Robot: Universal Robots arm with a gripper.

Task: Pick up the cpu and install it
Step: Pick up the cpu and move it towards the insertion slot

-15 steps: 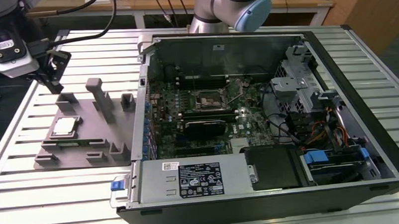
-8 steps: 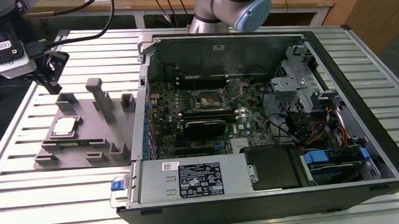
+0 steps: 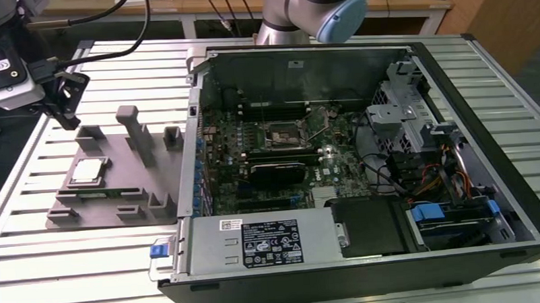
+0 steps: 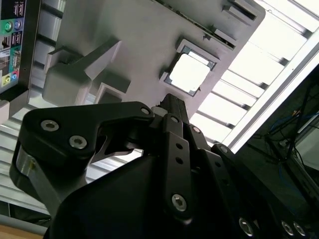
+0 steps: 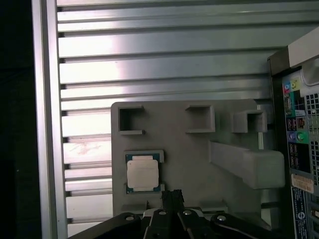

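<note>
Exterior view: high, steeply down on computer case, holder tray at its nine o'clock. Both wrist views: nearer, down past the end effector onto that tray.

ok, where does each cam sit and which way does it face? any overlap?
Exterior view: off the arm, looking down on the table; holder tray at the exterior view's left, open computer case at its right; arm and gripper show.
First wrist view: on the wrist, facing straight down past the gripper onto the tray and cpu.
Second wrist view: also wrist-mounted, behind the gripper linkage, looking obliquely along it at the tray.
Shared: all three show the cpu seated in the tray, gripper apart from it.
</note>
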